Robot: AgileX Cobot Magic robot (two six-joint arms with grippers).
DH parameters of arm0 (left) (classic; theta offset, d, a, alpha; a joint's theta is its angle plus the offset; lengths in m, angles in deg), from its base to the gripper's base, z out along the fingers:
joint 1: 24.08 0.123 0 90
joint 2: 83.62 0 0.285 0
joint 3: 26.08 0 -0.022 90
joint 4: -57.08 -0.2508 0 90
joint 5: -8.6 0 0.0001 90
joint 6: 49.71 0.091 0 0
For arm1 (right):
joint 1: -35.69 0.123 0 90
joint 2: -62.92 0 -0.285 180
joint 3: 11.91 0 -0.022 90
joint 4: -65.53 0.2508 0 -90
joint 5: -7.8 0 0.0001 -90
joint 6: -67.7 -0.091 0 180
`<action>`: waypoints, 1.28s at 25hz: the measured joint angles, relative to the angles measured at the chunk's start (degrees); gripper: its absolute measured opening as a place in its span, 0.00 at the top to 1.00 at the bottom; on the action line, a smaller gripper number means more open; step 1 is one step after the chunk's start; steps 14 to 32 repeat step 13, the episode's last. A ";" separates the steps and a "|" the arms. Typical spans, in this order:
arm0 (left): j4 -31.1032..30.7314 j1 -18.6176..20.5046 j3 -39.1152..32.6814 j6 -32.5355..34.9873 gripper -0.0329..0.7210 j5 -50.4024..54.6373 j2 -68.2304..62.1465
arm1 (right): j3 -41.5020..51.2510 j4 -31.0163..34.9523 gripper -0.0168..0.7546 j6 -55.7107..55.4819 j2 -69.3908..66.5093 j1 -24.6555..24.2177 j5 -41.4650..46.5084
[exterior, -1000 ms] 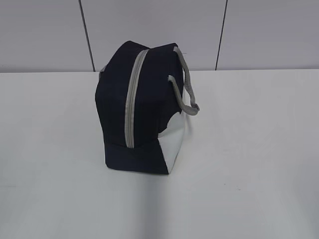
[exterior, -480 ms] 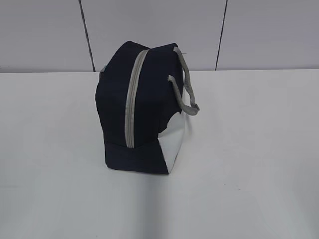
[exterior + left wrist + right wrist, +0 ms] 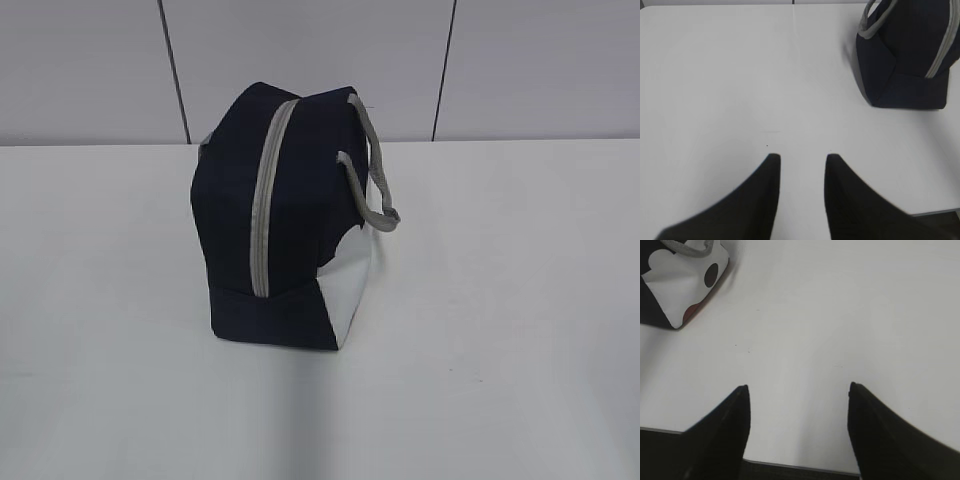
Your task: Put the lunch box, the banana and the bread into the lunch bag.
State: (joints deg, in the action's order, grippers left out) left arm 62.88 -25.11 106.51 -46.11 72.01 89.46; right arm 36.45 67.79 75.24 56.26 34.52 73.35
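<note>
The navy lunch bag (image 3: 275,215) stands on the white table with its grey zipper strip (image 3: 265,200) running over the top, shut, and grey handles (image 3: 370,180) on its right. In the left wrist view the lunch bag (image 3: 905,55) sits at the upper right, well away from my left gripper (image 3: 802,157), which is open and empty. The right wrist view shows the bag's white printed side panel (image 3: 680,285) at the upper left, far from my right gripper (image 3: 797,387), open wide with nothing in it. The lunch box, the banana and the bread are out of view.
The white table (image 3: 500,300) stretches around the bag, ending at a grey panelled wall (image 3: 500,70) behind. The table's near edge (image 3: 790,462) lies just under my right gripper. Neither arm appears in the exterior view.
</note>
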 joint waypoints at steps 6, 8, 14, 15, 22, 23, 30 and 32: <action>0.00 0.00 0.00 0.00 0.64 0.00 0.00 | 0.00 0.00 0.39 0.00 0.00 0.00 0.00; 0.00 0.00 0.00 0.00 0.64 0.00 0.00 | 0.00 0.00 0.39 0.00 0.00 0.00 0.00; 0.00 0.00 0.00 0.00 0.64 0.00 0.00 | 0.00 0.00 0.39 -0.04 0.00 0.00 0.00; 0.00 0.00 0.00 0.00 0.64 0.00 0.00 | 0.00 0.00 0.39 -0.04 0.00 0.00 0.00; 0.00 0.00 0.00 0.00 0.64 0.00 0.00 | 0.00 0.00 0.39 -0.04 0.00 0.00 0.00; 0.00 0.00 0.00 0.00 0.64 0.00 0.00 | 0.00 0.00 0.39 -0.04 0.00 0.00 0.00; 0.00 0.00 0.00 0.00 0.64 0.00 0.00 | 0.00 0.00 0.39 -0.04 0.00 0.00 0.00; 0.00 0.00 0.00 0.00 0.64 0.00 0.00 | 0.00 0.00 0.39 -0.04 0.00 0.00 0.00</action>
